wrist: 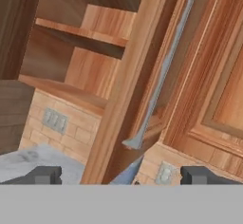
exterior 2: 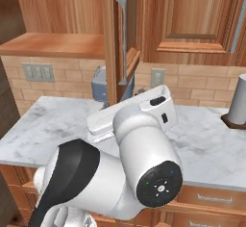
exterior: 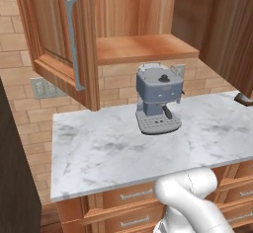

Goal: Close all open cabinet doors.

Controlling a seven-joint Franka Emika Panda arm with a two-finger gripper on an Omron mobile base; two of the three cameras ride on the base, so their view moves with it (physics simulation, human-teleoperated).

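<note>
A rendered kitchen with a tan brick back wall, reddish-brown wall cabinets above and a white marbled bench [exterior: 99, 153] below, drawer fronts [exterior: 131, 195] with horizontal handles under its edge.

In the hand view the claw [wrist: 121, 175] is released, its two dark tips [wrist: 42, 174] set wide apart at the bottom of the picture, holding nothing and touching nothing. Between and above the tips rises the edge of an open cabinet door [wrist: 128, 99], swung out from the wall so that it is seen nearly edge-on. Its long silver bar handle [wrist: 161, 71] runs up the door's face, the lower foot of the bar just above the gap between the tips.

To the left of that door the cabinet stands open, showing bare wooden shelves [wrist: 80, 33]. To the right is a closed cabinet door [wrist: 213, 76] with a raised panel. A wall socket [wrist: 165, 173] sits on the brick below it, and a switch plate [wrist: 54, 120] lies under the open cabinet.

In the left base view the open door [exterior: 59, 44] hangs out over the left of the bench, with a grey-blue coffee machine [exterior: 158, 98] standing on the bench under the open shelf. In the right base view a grey cylinder [exterior 2: 239, 101] stands at the far right on a dark base.

No writing or brand can be read anywhere.
</note>
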